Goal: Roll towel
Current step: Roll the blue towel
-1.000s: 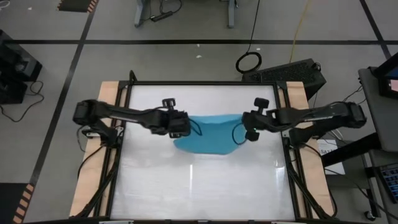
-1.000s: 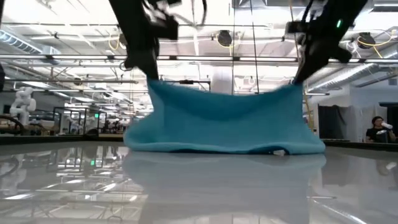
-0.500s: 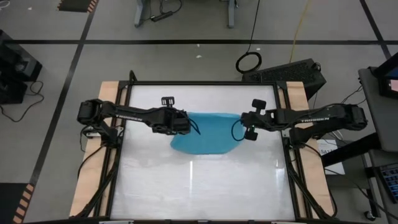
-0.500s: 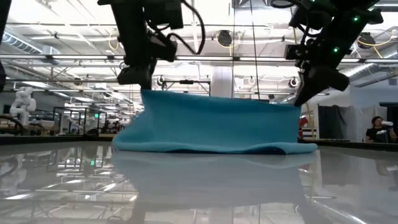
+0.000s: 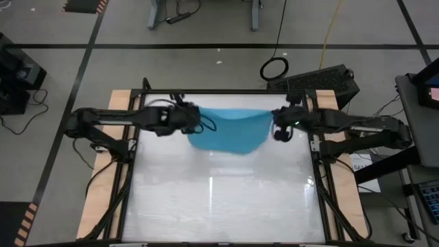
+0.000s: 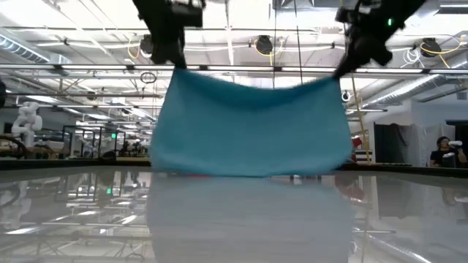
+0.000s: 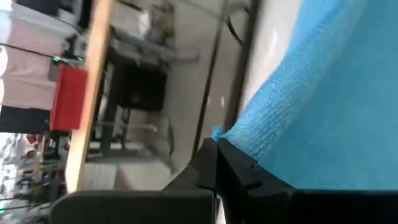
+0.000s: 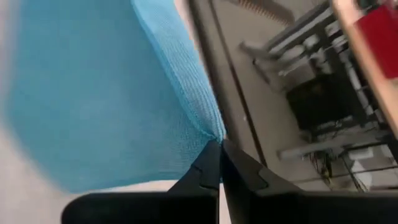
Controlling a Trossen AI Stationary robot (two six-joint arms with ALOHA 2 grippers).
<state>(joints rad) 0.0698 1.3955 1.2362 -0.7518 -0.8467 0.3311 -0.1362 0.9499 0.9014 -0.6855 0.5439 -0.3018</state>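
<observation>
The turquoise towel (image 5: 232, 130) hangs as a wide sheet (image 6: 252, 124) between my two grippers, over the far half of the glossy table (image 5: 219, 199). My left gripper (image 5: 194, 123) is shut on its upper left corner and my right gripper (image 5: 276, 125) on its upper right corner. The top edge sags a little in the middle. The lower edge (image 6: 248, 174) hangs level with the table top; whether it touches the table I cannot tell. My left gripper pinches the towel's upper left corner (image 7: 225, 135) between its two shut fingers, slanting down from the table's left. The cloth hangs below the fingers and runs off toward the other gripper. My right gripper pinches the towel's upper right corner (image 8: 211, 132) between its two shut fingers, slanting down from the table's right. The cloth hangs below it, its top edge slightly slack between the two holds.
The table's black frame (image 5: 226, 92) and wooden side boards (image 5: 103, 185) border the work area. A black box and a coiled cable (image 5: 274, 68) lie on the floor beyond the far edge. A person (image 6: 444, 150) stands far off in the room.
Both grippers have risen and gone toward the table's far edge, staying shut on the corners. The towel's lower part, which lay spread on the table, has been drawn up, and the cloth now hangs as a flat sheet.
</observation>
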